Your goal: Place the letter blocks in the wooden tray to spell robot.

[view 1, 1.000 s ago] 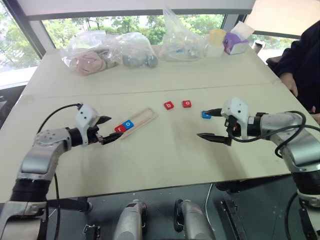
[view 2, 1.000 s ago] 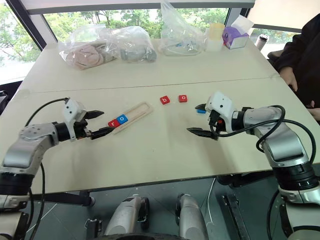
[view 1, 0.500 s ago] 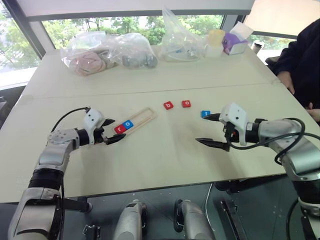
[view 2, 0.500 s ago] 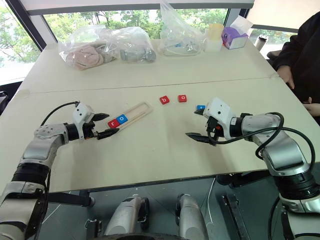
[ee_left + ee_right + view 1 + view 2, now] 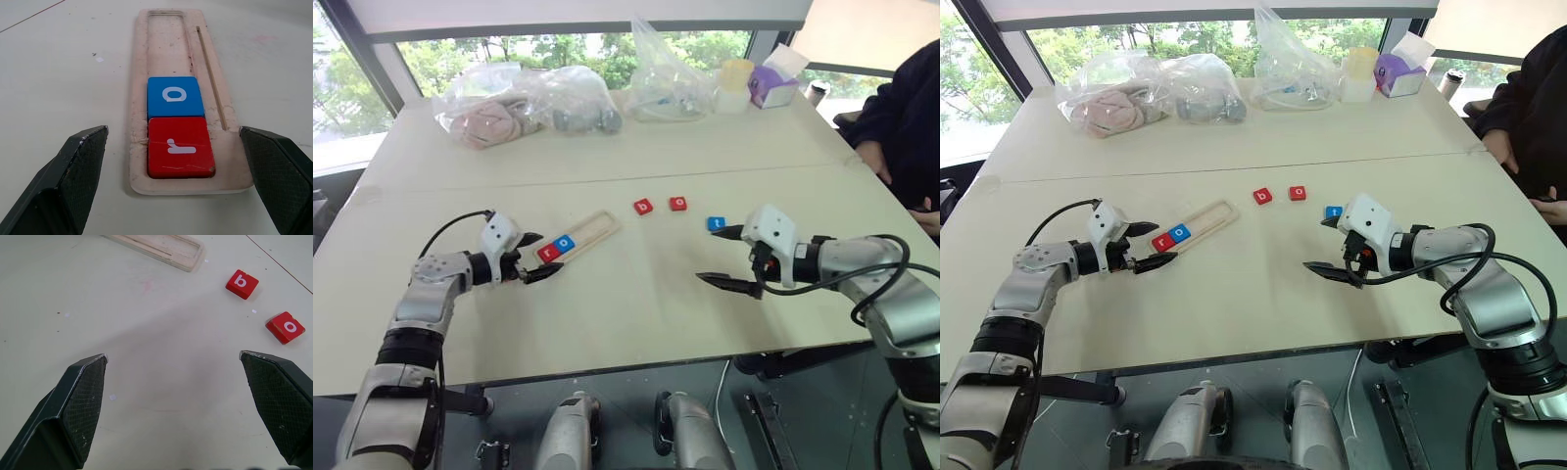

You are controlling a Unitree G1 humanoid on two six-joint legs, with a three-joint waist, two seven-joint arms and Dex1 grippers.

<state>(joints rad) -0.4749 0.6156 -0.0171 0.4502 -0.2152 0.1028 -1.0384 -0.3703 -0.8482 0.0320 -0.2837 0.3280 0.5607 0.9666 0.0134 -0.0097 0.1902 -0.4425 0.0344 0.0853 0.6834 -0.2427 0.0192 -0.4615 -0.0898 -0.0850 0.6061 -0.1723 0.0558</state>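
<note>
Left wrist view: left gripper [image 5: 173,181] spread wide, holding nothing. Wooden tray [image 5: 178,63] lies right in front, between its fingers, w/ red r block [image 5: 180,147] at the near end & blue o block [image 5: 174,96] touching it behind. Right gripper [image 5: 726,257] also wide apart, empty; blue t block [image 5: 716,223] just beside its far finger. Red b block [image 5: 242,283] & red o block [image 5: 286,326] sit further ahead of it, apart from the tray.
</note>
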